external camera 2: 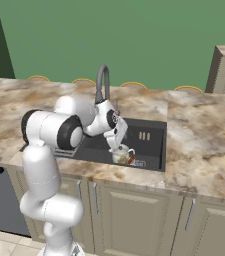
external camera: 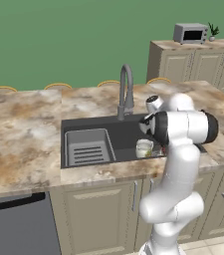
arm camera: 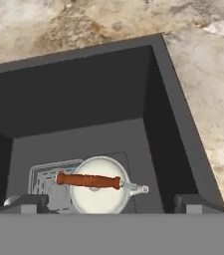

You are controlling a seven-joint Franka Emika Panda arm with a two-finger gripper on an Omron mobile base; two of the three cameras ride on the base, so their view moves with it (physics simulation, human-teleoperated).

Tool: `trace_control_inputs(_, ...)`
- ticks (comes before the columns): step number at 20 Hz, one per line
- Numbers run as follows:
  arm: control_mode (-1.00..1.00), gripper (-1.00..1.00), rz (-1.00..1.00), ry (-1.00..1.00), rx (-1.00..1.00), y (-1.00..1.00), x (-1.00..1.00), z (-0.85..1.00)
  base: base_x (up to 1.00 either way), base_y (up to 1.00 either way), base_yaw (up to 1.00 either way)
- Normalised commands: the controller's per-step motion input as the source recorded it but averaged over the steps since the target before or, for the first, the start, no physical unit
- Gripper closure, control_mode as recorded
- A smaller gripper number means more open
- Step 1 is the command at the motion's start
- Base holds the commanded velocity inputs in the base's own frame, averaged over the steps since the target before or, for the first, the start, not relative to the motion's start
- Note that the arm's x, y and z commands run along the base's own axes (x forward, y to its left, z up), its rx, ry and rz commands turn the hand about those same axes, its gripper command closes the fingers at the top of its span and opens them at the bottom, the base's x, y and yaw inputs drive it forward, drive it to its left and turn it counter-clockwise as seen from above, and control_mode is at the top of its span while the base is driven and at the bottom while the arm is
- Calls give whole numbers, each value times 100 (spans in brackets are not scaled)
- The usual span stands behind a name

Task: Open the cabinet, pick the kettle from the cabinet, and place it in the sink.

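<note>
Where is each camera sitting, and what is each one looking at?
Left base view: behind the arm on its left, looking down at the sink and tap; the white arm rises lower right.
Right base view: behind on the right, same sink; the arm rises lower left, gripper above the kettle.
Hand view: on the hand, looking down between wide-apart jaws at the kettle on the sink floor.
All three share the kettle and sink.

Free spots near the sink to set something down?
Bare counter left of the sink, and more between its right wall and the counter edge, seen in the right base view. Crowded: basin's right half, holding the kettle under the open gripper; ribbed tray fills the left.
</note>
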Motion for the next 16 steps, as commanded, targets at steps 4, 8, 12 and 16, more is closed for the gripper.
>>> trace_control_inputs(4,-100,-100,36,0,-4,0,-28,40,0,0,0)
trace_control_inputs(8,-100,-100,39,0,-7,0,-30,40,0,0,0)
trace_control_inputs(12,-100,-100,46,0,-8,0,-34,37,0,0,0)
trace_control_inputs(16,-100,-100,57,0,-7,0,-34,34,0,0,0)
